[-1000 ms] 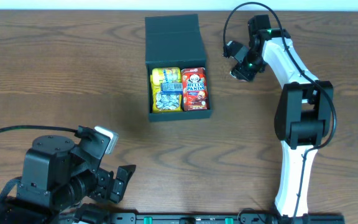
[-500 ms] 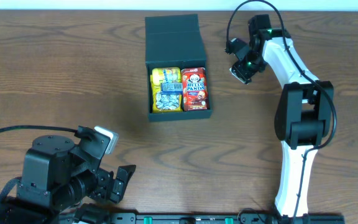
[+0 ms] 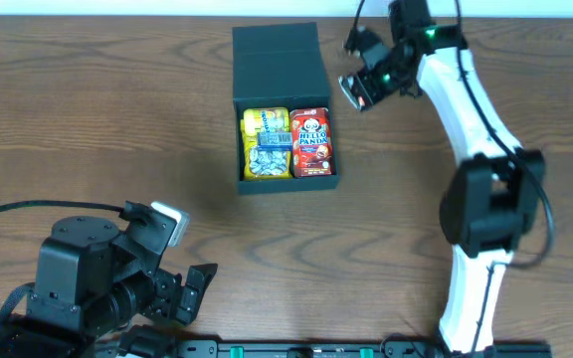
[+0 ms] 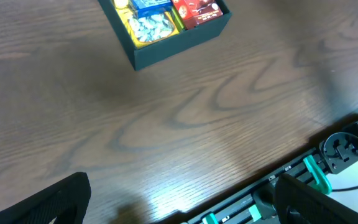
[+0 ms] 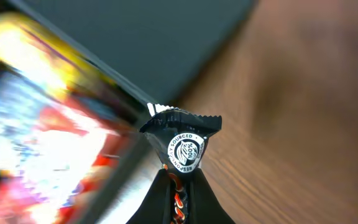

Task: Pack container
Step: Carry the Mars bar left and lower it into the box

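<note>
Matte dark container (image 3: 277, 50), upper centre, holds yellow and red snack packs (image 3: 288, 141); right gripper (image 3: 350, 93) pinches crimped wrapper (image 5: 181, 134); left gripper (image 3: 195, 288) released.

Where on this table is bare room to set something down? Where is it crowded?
Bare wood: left of the container and in front of it, between left arm and right arm. Crowded: inside the container, full of a yellow candy bag and Hello Panda carton, and right of it, where the right gripper holds a black packet.
</note>
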Motion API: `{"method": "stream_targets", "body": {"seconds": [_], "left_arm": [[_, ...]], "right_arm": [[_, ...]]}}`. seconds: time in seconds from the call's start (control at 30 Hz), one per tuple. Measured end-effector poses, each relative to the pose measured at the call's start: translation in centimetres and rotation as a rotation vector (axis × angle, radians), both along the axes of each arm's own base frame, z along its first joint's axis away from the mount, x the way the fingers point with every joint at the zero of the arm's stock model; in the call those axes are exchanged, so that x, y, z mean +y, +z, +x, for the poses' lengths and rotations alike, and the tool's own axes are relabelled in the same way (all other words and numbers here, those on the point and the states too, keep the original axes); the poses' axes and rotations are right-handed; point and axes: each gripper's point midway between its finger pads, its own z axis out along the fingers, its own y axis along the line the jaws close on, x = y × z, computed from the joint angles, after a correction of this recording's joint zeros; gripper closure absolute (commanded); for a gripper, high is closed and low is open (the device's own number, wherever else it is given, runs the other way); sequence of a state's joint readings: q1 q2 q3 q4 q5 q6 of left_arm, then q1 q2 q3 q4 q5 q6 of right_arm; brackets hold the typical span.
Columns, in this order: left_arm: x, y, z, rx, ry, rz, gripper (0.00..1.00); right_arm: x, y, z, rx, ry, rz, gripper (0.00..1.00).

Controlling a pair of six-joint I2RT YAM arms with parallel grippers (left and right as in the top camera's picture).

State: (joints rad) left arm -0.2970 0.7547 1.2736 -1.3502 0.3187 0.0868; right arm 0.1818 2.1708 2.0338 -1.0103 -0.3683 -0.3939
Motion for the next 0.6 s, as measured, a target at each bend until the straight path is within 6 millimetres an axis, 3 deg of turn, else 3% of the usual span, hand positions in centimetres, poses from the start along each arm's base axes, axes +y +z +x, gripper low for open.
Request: {"method": "stream_targets", "body": {"seconds": [0.03,0.1,0.23,0.33,0.4,0.6], "left_arm": [[0.0,0.0,0.0,0.0,0.0,0.0,0.05],[0.0,0.0,0.0,0.0,0.0,0.0,0.05],[0.0,0.0,0.0,0.0,0.0,0.0,0.05],[0.0,0.0,0.0,0.0,0.0,0.0,0.05],[0.0,0.0,0.0,0.0,0.0,0.0,0.05],[0.0,0.0,0.0,0.0,0.0,0.0,0.05]], "right_arm": [[0.9,2.9,-0.4,-0.053,0.017,0.027,0.98],[2.4,6.5,-1.3,-0.119,0.051,0.063,0.99],[6.2,10.1,-3.8,-0.177,0.151,0.104,0.99],[9.0,9.3,-6.0,-0.144,0.249,0.096,0.99],[10.9,7.8,-7.8,-0.106,0.342,0.071,0.99],[14.1,2.6,-12.0,-0.021,0.61,-0.053,0.99]]}}
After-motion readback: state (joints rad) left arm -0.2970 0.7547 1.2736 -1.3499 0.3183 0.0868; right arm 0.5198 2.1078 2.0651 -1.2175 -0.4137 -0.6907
